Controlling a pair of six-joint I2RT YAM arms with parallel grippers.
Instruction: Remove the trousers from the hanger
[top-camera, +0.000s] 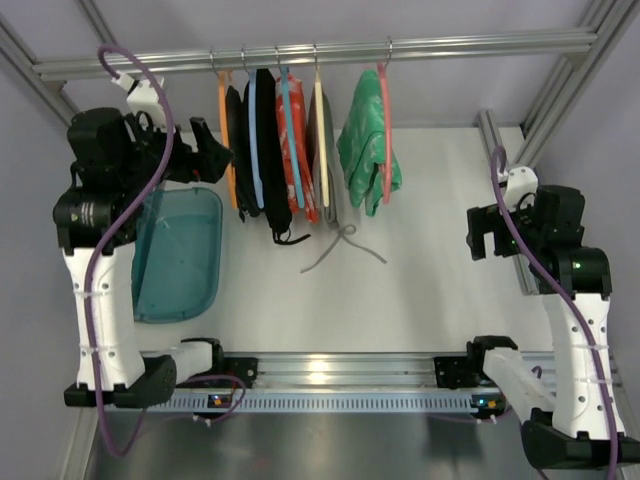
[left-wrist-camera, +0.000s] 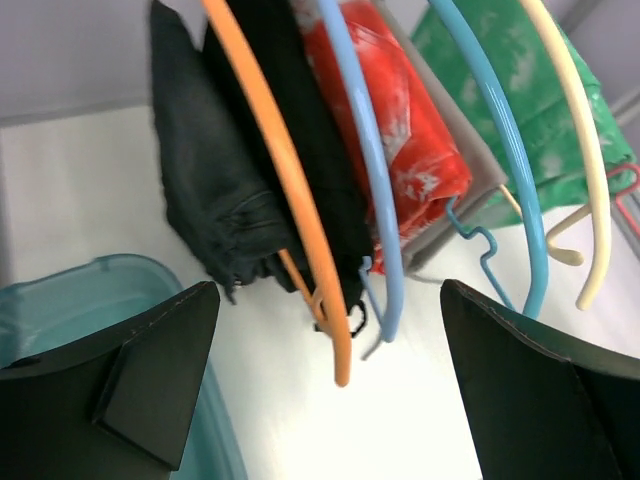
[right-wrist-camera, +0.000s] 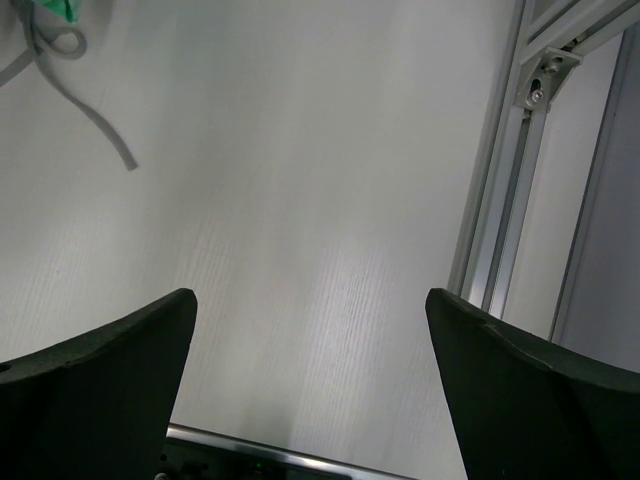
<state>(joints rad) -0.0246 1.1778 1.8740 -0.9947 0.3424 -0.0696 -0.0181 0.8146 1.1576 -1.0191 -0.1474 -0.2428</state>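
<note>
Left fingers (left-wrist-camera: 150, 380) spread wide, holding nothing, just short of the thin orange plastic hanger (left-wrist-camera: 290, 170). It hangs leftmost on the metal rail (top-camera: 450, 45) over the far-left part of the counter (top-camera: 430, 260), with the soft black trousers (left-wrist-camera: 205, 190) draped over its lower bar. Right fingers (right-wrist-camera: 100, 370) also spread and empty, near the counter's right edge. Risk: the other black garment (left-wrist-camera: 315, 160), on the light blue hanger (left-wrist-camera: 365, 150), hangs just beside, so closing could catch the wrong cloth. A hard tug could also unhook the hanger.
</note>
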